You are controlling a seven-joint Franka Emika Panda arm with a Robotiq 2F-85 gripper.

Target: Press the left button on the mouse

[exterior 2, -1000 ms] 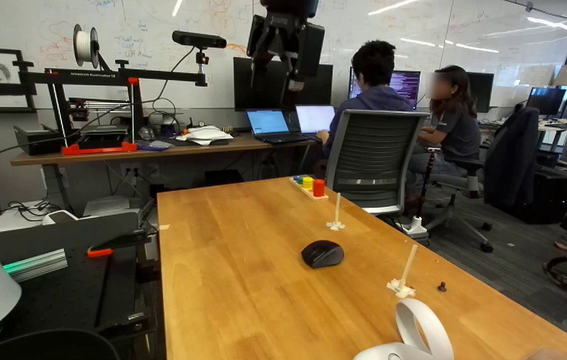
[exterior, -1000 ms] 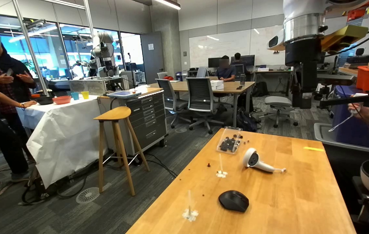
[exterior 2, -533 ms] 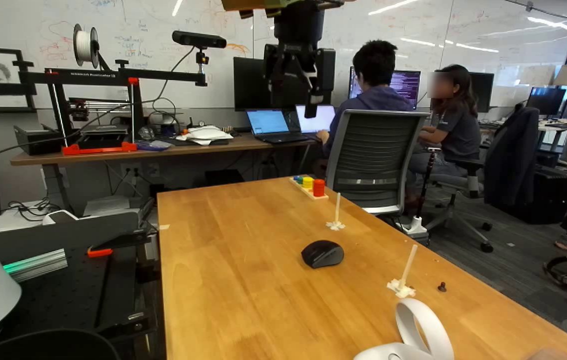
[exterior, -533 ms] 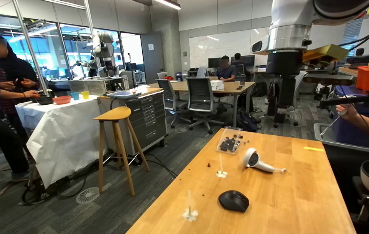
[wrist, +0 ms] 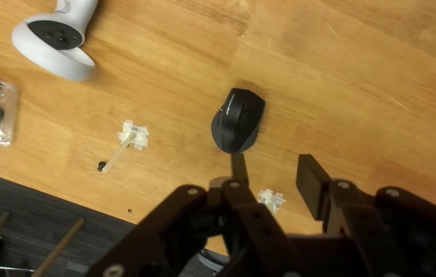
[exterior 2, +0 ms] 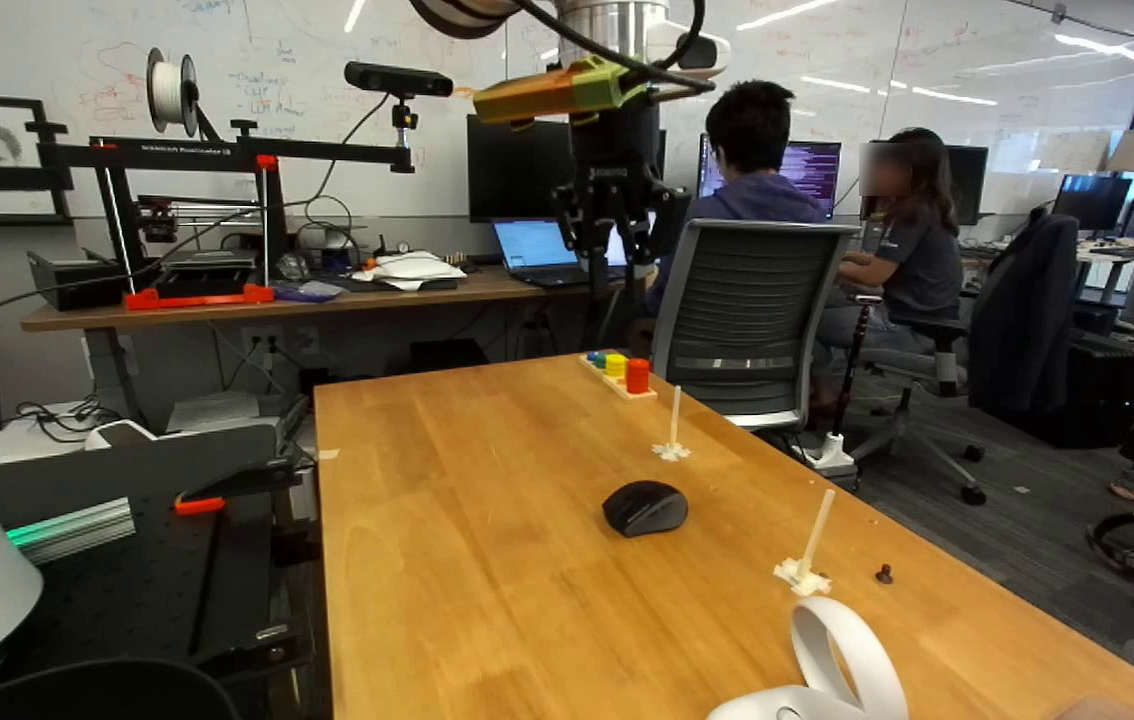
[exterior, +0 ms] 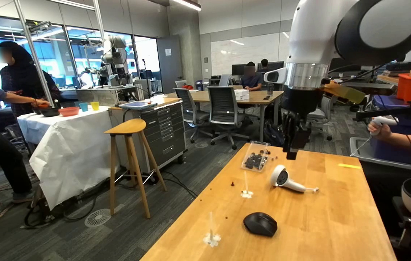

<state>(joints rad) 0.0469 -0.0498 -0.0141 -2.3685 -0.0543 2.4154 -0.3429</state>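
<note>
The black mouse (exterior: 260, 224) lies on the wooden table in both exterior views, and in the wrist view the same mouse (wrist: 238, 121) appears just above centre. Its left button cannot be clearly told apart from the rest of the dark top shell. My gripper (wrist: 272, 163) is open, with a gap between its two fingers and nothing held. In the wrist view the tip of one finger (wrist: 240, 169) overlaps the near rounded end of the mouse, but the gripper (exterior 2: 620, 278) hangs high above the table, well apart from the mouse (exterior 2: 645, 508).
A white handheld controller (exterior: 292, 185) lies beyond the mouse, near a clear box (exterior: 243, 165) of small dark parts. Two thin upright sticks are taped to the table, one stick (exterior 2: 815, 535) nearer and one stick (exterior 2: 675, 415) farther. A coloured peg toy (exterior 2: 636, 376) sits at the table's edge.
The arm has come down, moving leftward in the exterior view that shows the clear box, and the fingers have drawn closer together. The mouse has stayed in place.
</note>
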